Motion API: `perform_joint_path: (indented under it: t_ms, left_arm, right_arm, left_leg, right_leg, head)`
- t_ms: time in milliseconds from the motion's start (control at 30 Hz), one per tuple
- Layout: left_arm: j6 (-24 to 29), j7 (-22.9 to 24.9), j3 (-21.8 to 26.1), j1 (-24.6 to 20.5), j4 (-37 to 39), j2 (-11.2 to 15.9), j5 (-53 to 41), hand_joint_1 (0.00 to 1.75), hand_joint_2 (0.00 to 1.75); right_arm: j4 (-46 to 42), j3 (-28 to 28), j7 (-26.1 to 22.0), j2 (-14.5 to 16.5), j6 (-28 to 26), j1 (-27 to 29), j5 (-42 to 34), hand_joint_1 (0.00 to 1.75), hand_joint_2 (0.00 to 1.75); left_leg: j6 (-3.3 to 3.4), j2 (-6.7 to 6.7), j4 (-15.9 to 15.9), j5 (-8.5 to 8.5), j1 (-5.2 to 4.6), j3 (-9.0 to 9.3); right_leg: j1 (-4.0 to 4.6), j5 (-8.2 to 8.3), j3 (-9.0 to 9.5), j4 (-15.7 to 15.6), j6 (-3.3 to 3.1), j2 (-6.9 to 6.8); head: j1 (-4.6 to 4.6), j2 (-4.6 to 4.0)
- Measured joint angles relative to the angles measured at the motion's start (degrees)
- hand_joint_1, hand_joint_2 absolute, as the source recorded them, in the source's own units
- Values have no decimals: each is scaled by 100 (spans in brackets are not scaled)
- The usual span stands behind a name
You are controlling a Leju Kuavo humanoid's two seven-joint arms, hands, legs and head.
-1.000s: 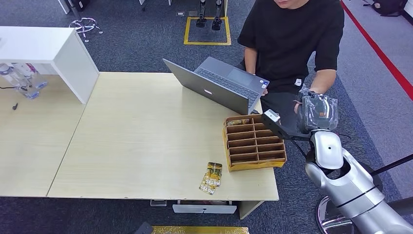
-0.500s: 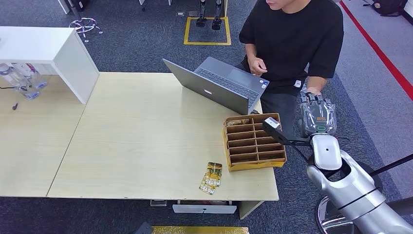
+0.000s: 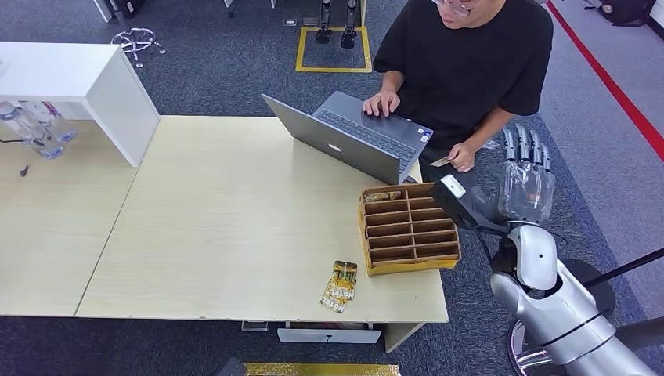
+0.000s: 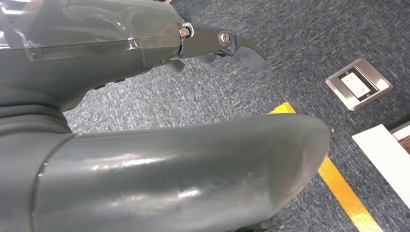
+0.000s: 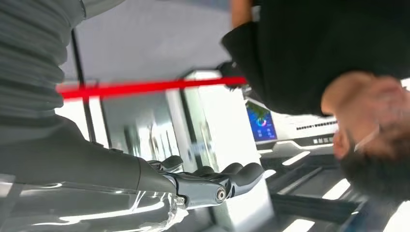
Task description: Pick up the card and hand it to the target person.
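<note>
The right hand (image 3: 526, 176) was seen raised at three o'clock beside the tabletop (image 3: 235, 211), fingers (image 3: 523, 146) spread and nothing held, judged so because the card (image 3: 442, 162) had been released. At two o'clock, the card was pinched in the person's hand (image 3: 462, 157). The left hand (image 4: 121, 63) was shown hanging over carpet, nothing held, fingers partly hidden.

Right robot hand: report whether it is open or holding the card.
Open. The right robot hand has straight, spread fingers with nothing in them; the person's hand holds the card.
</note>
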Motion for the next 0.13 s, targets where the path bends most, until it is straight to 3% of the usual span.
perform_joint_path:
  t_ms: [133]
  left_arm:
    - [67, -50, 9, 74, 0, 2, 19, 0, 0]
  right_arm:
    - [-257, -113, -591, 266, -800, 251, -1143, 0, 175]
  left_leg:
    - [0, 0, -2, 0, 1, 0]
  right_leg:
    - [2, 0, 0, 0, 0, 1]
  head:
    - [2, 0]
